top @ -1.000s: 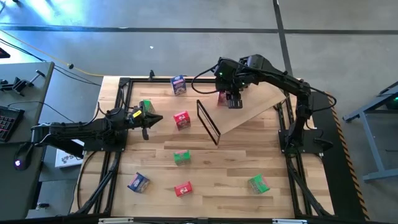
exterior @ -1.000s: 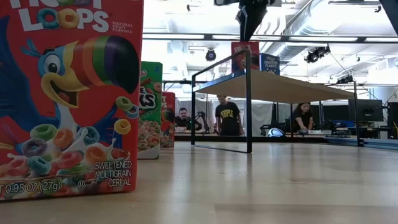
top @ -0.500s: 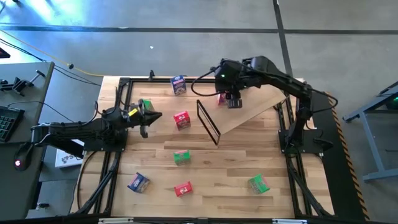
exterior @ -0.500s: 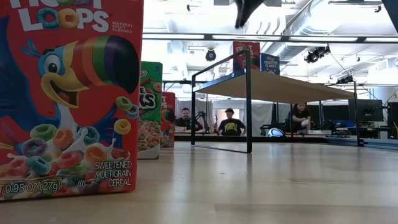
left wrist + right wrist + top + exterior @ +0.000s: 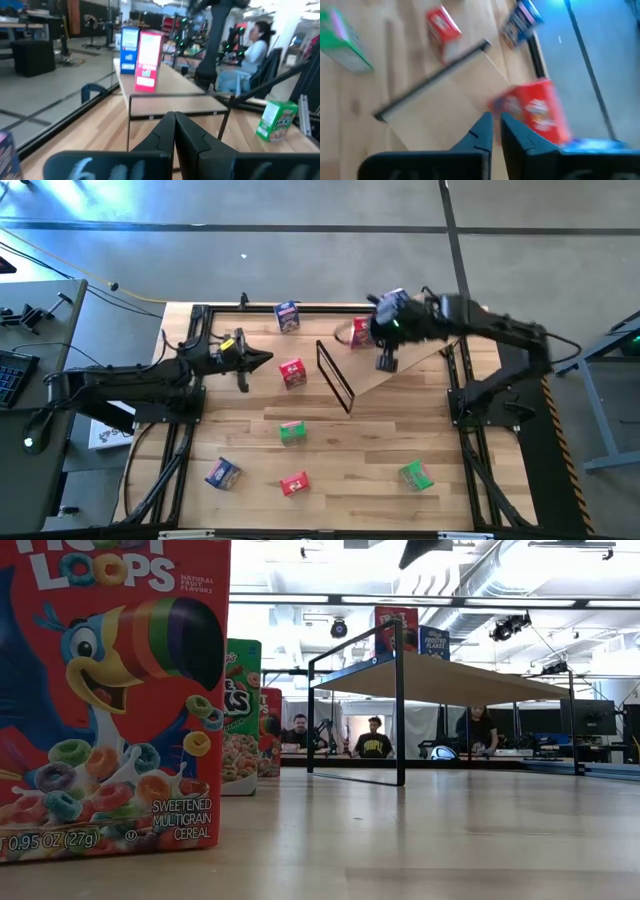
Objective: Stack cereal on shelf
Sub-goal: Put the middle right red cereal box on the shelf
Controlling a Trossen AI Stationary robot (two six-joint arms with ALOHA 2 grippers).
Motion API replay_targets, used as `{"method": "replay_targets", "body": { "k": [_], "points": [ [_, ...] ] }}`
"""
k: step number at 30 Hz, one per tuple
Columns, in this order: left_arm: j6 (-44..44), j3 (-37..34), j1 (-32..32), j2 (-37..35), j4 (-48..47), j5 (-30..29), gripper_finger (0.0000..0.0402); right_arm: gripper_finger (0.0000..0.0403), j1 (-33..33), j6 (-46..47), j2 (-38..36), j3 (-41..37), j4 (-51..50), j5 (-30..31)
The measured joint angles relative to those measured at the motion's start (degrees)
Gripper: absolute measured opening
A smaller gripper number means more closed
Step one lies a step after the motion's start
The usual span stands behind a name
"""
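The shelf (image 5: 405,360), a light tilted board on a black wire frame (image 5: 335,375), stands at the table's far right. On it stand a red cereal box (image 5: 360,333) and a blue one (image 5: 434,640) behind it. My right gripper (image 5: 385,363) hovers shut and empty above the board, beside the red box (image 5: 540,112). My left gripper (image 5: 265,361) is shut and empty at the far left, pointing at the shelf (image 5: 175,95). Other cereal boxes rest on the table: blue (image 5: 287,316), red (image 5: 292,372), green (image 5: 292,433), blue (image 5: 222,472), red (image 5: 295,483), green (image 5: 415,474).
In the low view a red cereal box (image 5: 110,700) stands close to the camera, with a green one (image 5: 242,715) behind it. Black frame rails (image 5: 195,330) run along the table's sides. People sit in the room beyond the table (image 5: 372,738).
My right gripper stood open over the red box on the shelf. It has risen, moved toward the table's near right, and shut on nothing. The red box stays upright on the board. My left gripper has moved toward the far edge and slightly right.
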Motion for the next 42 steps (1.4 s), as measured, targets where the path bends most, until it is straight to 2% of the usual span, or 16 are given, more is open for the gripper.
{"method": "replay_targets", "body": {
  "k": [4,7,12,14,17,31,42],
  "points": [
    [-1.96,0.0,2.84,4.37,5.8,3.05,0.0,0.0005,2.88,4.44,-10.27,-23.14,24.16,1.32],
    [-3.16,0.91,4.23,7.78,6.14,3.5,0.0,0.0003,4.14,7.71,-13.75,-37.79,41.67,3.56],
    [-2.84,4.06,4.66,13.61,6.28,3.55,0.0,0.0002,2.99,10.87,-13.93,-53.53,64.34,4.64],
    [-2.47,5.52,4.66,15.62,6.42,3.55,0.0,0.0001,1.77,11.9,-13.95,-56.87,68.84,4.83],
    [-2.39,7.5,4.66,18.2,6.66,3.55,0.0,0.0,-0.22,13.5,-14.02,-59.02,68.54,6.23],
    [0.25,16.68,4.68,29.29,6.57,3.61,0.0,0.0,-7.25,13.61,-14.1,-58.89,65.06,7.75],
    [1.17,29.87,4.72,42.67,6.54,11.43,0.0,0.0,-8.53,12.75,-16.25,-58.82,65.12,6.28]
  ]
}}
